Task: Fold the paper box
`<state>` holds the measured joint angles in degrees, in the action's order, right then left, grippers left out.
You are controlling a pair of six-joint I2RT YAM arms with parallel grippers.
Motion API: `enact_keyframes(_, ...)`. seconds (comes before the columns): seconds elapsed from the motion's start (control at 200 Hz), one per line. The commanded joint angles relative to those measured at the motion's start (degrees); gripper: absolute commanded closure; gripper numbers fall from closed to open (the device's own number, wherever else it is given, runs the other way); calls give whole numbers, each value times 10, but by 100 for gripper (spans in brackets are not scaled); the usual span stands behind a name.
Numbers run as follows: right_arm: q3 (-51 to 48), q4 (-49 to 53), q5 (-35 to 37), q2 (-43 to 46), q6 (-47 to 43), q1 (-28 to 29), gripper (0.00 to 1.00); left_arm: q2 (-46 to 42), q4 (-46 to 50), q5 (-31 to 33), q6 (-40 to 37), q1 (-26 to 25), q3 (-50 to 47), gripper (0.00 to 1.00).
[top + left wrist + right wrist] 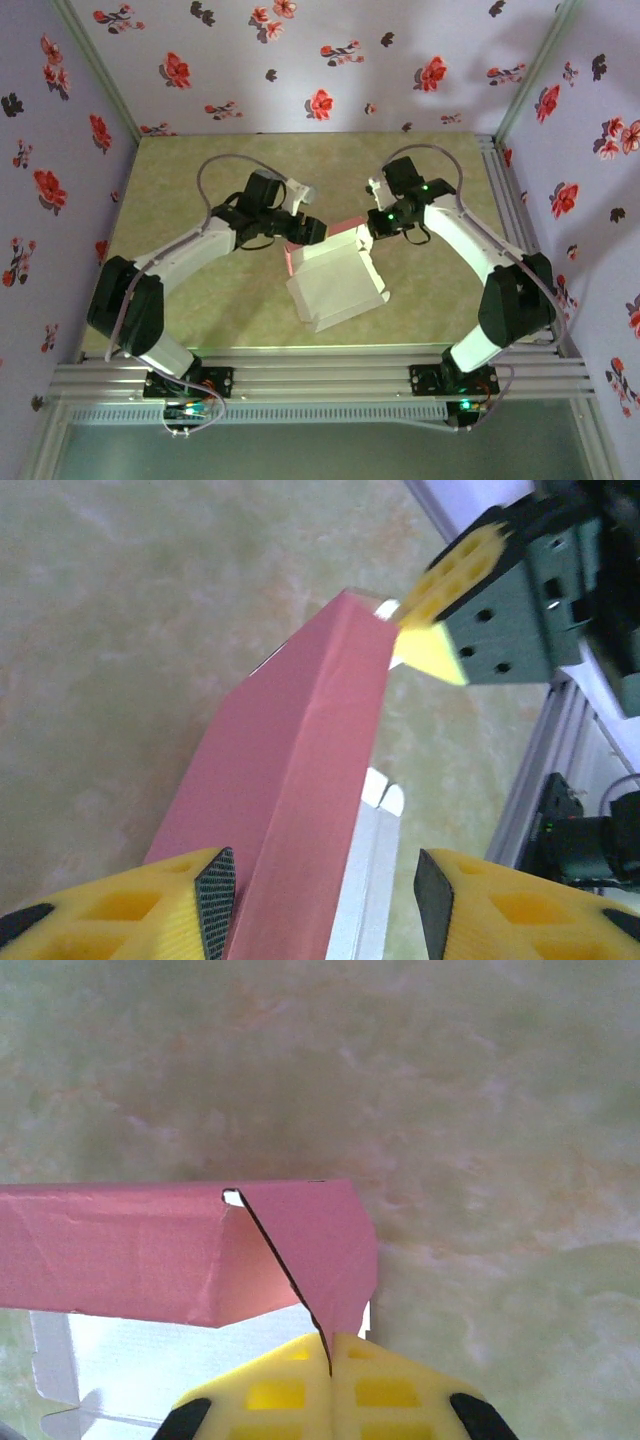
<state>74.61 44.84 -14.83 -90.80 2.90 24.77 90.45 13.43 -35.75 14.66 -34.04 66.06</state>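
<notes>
The paper box (335,285) lies mid-table, its pale white face up and tilted, with a salmon pink panel (345,225) raised along its far edge. In the left wrist view this pink panel (290,780) is a folded ridge running away from me, and a white notched tab (383,790) lies beside it. My left gripper (325,880) is open and straddles the ridge, with a gap on the right side. My right gripper (330,1345) is shut on a pink end flap (320,1250) at the ridge's far end. The right gripper (440,610) also shows there from the left wrist.
The box rests on an olive-green table (200,180). Aluminium rails run along the table's front (320,375) and right edge (560,750). Floral walls (300,60) close in the back and both sides.
</notes>
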Motion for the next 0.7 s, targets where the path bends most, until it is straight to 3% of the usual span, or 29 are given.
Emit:
enact_keyframes(0.0, 20, -10, -26, -18, -22, 13, 99, 32, 43, -63, -40, 6, 40, 47)
enact_keyframes(0.3, 35, -17, -39, -43, -29, 34, 98, 75, 69, -41, -60, 5, 79, 47)
enact_keyframes(0.695, 41, -10, -16, -51, -40, 51, 88, 94, 84, 4, -84, 6, 86, 48)
